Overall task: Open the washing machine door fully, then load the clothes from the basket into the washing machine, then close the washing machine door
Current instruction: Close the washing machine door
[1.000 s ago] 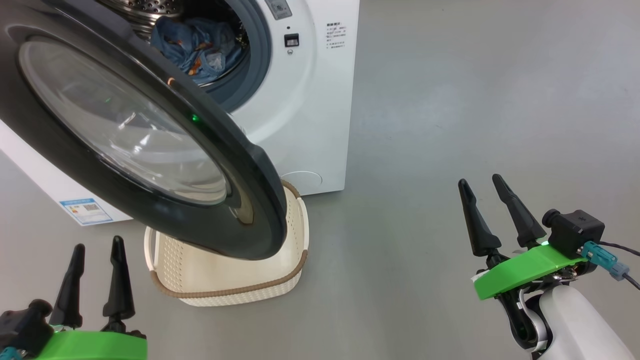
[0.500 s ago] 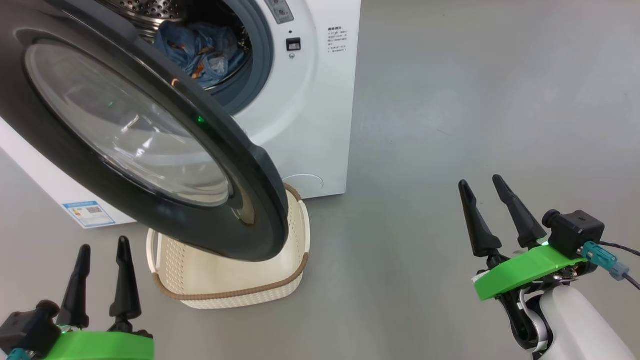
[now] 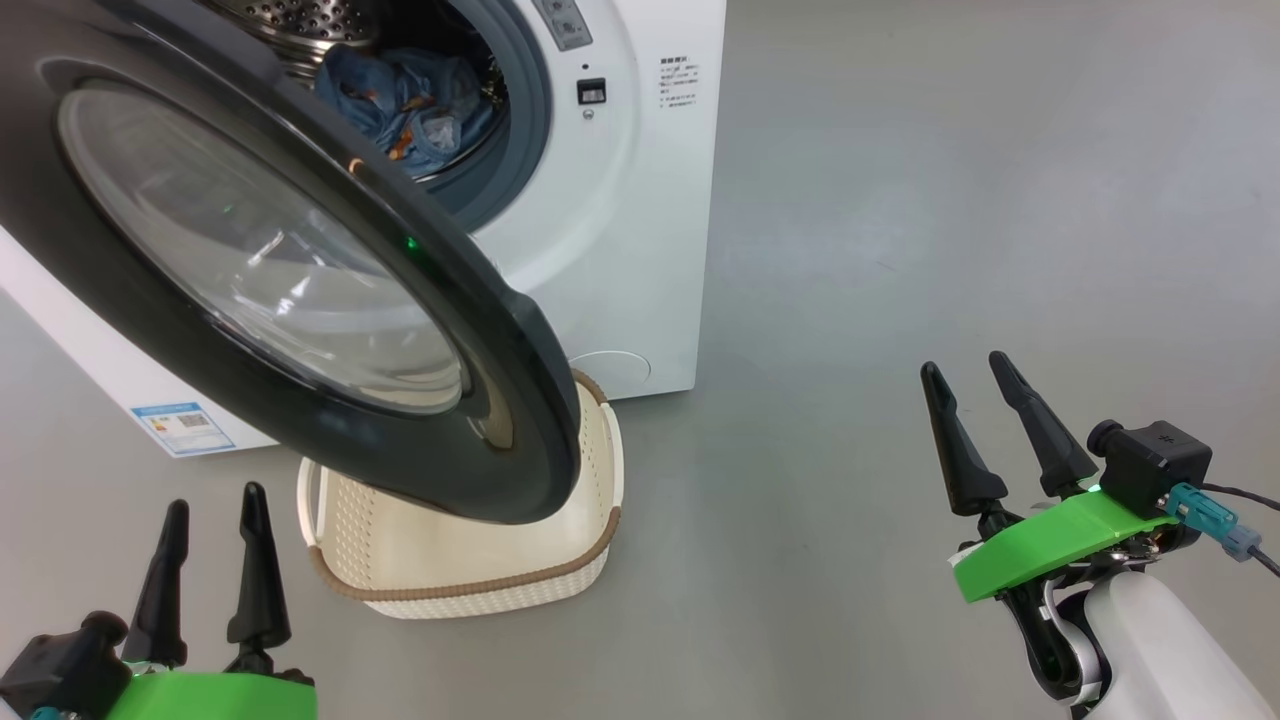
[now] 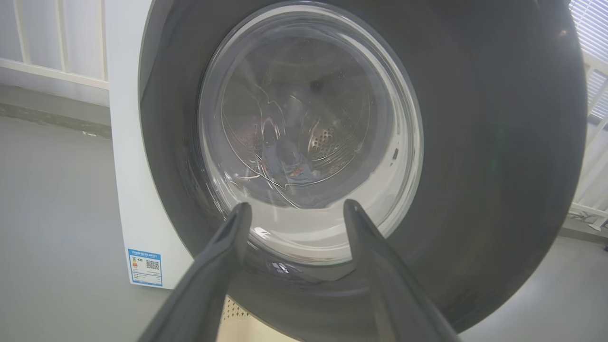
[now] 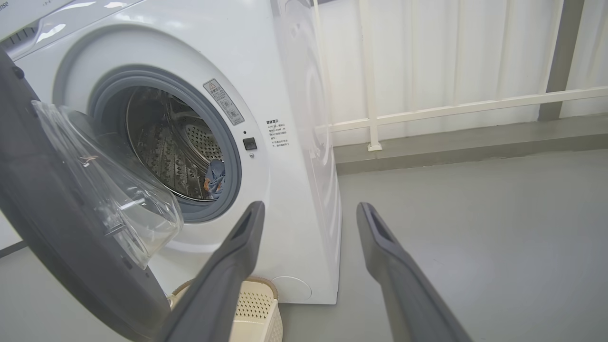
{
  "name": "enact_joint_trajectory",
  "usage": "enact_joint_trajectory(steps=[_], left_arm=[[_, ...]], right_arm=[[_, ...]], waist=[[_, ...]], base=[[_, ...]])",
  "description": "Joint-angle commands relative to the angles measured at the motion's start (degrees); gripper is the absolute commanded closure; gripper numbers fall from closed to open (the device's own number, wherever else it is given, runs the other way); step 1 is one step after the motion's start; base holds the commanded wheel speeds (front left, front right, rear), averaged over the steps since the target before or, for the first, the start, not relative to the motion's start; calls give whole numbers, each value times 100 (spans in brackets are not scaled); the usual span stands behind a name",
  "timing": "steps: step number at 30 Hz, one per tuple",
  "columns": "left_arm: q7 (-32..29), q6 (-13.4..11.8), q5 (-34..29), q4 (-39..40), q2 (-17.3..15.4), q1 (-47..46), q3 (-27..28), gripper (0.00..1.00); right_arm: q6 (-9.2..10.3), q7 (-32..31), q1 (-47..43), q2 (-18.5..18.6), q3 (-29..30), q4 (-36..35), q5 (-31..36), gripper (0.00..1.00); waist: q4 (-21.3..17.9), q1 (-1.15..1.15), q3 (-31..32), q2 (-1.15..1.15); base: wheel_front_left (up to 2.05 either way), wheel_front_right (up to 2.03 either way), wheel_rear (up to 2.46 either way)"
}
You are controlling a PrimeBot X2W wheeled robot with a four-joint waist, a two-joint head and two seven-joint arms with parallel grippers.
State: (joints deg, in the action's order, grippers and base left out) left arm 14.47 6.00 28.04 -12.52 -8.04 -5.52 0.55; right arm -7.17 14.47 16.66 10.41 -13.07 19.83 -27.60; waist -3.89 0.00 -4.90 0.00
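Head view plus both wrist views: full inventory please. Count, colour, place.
washing machine: 1, white, upper left of head view
washing machine door: 1, glossy black with clear glass window, swung open over the basket
clothes: 1 heap, light blue with orange-red print, inside the drum
basket: 1, cream with brown rim, on the floor under the door; visible part looks empty
sticker: 1, blue, low on the machine's side
floor: grey
railing: 1, white, behind the machine
left gripper: 1, dark fingers, lower left, open, empty
right gripper: 1, dark fingers, lower right, open, empty
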Motion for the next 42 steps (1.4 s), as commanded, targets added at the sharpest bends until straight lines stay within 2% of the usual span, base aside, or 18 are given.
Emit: enact_joint_trajectory(steps=[1, 5, 6, 7, 8, 9, 10, 21, 36, 40, 42], left_arm=[[52, 35, -70, 124, -101, -84, 216, 0], [52, 53, -77, 123, -85, -90, 220, 0], [52, 58, -80, 123, -80, -94, 219, 0], [52, 61, -81, 121, -76, -93, 222, 0], [52, 65, -81, 119, -71, -94, 223, 0], [52, 68, -80, 121, -65, -96, 228, 0], [52, 72, -80, 122, -62, -97, 231, 0], [52, 97, -57, 61, -5, -132, 253, 0], [52, 115, -82, -8, 72, -51, 297, 0], [52, 119, -82, -31, 92, -26, 287, 0], [52, 120, -77, -49, 100, -10, 288, 0]], right_arm=[[-32, 52, -33, 35, -127, -121, 39, 0], [-32, 52, -28, 41, -120, -136, 49, 0], [-32, 52, -22, 45, -119, -140, 50, 9], [-32, 52, -16, 47, -118, -141, 49, 47], [-32, 52, -8, 52, -118, -145, 52, 64], [-32, 52, 6, 56, -125, -162, 54, 88], [-32, 52, 22, 57, -130, -185, 54, 100], [-32, 52, 268, -36, -448, -639, 76, 100], [-32, 52, 187, -156, -1164, -1882, 269, 100], [-32, 52, 208, -154, -1430, -1919, 240, 100], [-32, 52, 182, -122, -1615, -1718, 156, 100]], waist=[[13, 0, 3, 0], [87, 0, 3, 0], [118, 0, 1, 0], [148, 0, -3, 0], [185, 0, -8, 0], [222, 0, -18, 0], [260, 0, -33, 0], [821, 0, -125, 0], [1527, 0, 80, 0], [1670, 0, 135, 0], [1735, 0, 168, 0]], base=[[0, 0, 0], [0, 0, 0], [0, 0, 0], [0, 0, 0], [0, 0, 0], [0, 0, 0], [0, 0, 0], [0, 0, 0], [0, 0, 0], [0, 0, 0], [0, 0, 0]])
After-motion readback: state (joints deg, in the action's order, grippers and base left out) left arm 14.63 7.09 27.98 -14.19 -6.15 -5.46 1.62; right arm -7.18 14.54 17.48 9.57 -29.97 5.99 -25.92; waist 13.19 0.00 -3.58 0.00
